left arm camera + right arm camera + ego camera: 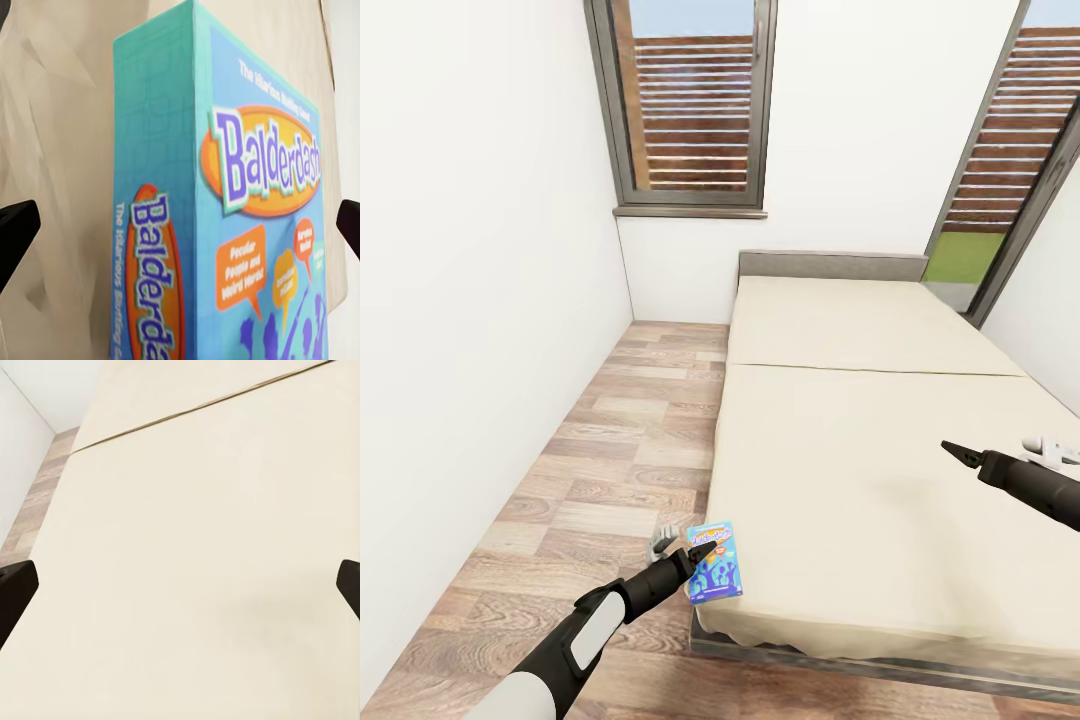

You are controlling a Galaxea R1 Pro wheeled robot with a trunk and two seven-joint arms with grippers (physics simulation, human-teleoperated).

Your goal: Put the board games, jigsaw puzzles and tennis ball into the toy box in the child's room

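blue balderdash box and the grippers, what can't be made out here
- Blue game box, head view: too small to tell if the left gripper touches it.
- Left wrist view: the box runs off the frame, lower part cut; the fingers stand wide apart at the picture's sides, contact unseen.
- Right gripper, head view: its fingers overlap, so the gap is unreadable there.
- Bed: near right corner cut by the frame edge.

Balderdash board game (714, 563): printed cardboard box, smooth, slight sheen, blue. Bed (880, 470) mattress: matt beige cloth, faintly creased at near edge; headboard grey, matt, fabric-like. Floor (600, 470): wood planks, mixed tones, low gloss. Walls (470, 280) matt white. Window frame (690, 205) grey, smooth, metal-like. Left arm (590, 625): glossy black and white plastic
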